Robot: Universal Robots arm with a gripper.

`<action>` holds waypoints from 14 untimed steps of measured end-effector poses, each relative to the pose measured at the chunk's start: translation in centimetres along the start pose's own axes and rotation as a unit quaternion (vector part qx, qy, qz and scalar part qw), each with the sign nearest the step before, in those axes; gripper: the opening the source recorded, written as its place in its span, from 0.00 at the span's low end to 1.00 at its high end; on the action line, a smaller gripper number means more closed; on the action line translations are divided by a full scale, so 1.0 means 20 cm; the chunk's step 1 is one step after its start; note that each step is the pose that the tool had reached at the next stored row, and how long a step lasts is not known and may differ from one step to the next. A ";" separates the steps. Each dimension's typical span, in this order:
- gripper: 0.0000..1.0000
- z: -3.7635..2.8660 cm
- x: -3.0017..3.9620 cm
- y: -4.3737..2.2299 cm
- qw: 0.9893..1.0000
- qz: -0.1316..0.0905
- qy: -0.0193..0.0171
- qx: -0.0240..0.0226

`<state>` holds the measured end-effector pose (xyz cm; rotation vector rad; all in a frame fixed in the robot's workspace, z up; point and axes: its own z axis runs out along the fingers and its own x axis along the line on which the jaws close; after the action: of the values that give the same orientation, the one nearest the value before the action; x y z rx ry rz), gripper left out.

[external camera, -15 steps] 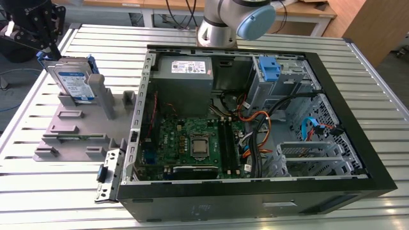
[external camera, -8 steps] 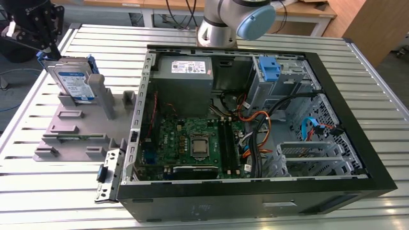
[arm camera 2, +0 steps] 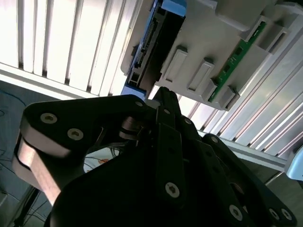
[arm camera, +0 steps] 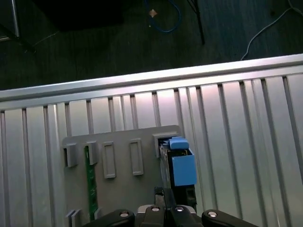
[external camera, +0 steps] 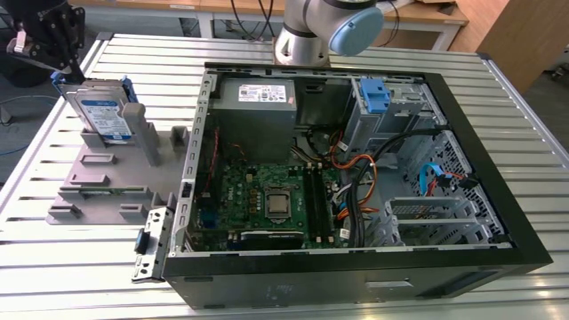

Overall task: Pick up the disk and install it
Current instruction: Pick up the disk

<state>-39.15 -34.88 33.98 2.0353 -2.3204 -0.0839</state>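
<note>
The disk (external camera: 105, 115), a silver drive with a white-and-blue label in a blue caddy, stands on edge in a slot at the far end of the grey holder (external camera: 98, 177), at the exterior view's left. My gripper (external camera: 69, 69) hangs just above its top corner, fingers together with nothing between them. Both wrist views look past the black gripper (arm camera: 161, 191) (arm camera 2: 164, 93) at the disk's edge (arm camera: 182, 169) (arm camera 2: 146, 47) and the holder (arm camera: 120, 137) (arm camera 2: 222, 28). The fingertips sit close to the caddy; I cannot tell whether they touch it.
An open computer case (external camera: 498, 193) lies at the exterior view's right, with a motherboard (external camera: 266, 197), a grey power supply (external camera: 258, 100), cables and a blue bracket (external camera: 375, 93) in the drive bay. A green memory stick (arm camera: 89, 182) sits in the holder. The slatted table ends just beyond the holder.
</note>
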 end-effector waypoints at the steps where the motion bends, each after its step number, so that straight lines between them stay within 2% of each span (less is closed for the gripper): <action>1: 0.11 0.000 0.000 0.000 1.000 -0.009 0.001 0.000; 3: 0.11 0.000 0.000 0.000 1.000 -0.023 0.002 0.000; 5: 0.11 -0.001 0.000 0.000 0.999 -0.034 0.001 0.001; 8: 0.11 0.000 0.000 0.000 0.999 -0.048 -0.003 0.003; 10: 0.11 0.000 0.000 0.000 0.998 -0.054 -0.009 0.003; 13: 0.11 0.000 0.000 0.000 0.998 -0.061 -0.023 0.004; 14: 0.11 0.000 0.000 0.000 0.998 -0.062 -0.025 0.003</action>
<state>-39.15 -34.88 33.99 2.2040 -2.2237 -0.1342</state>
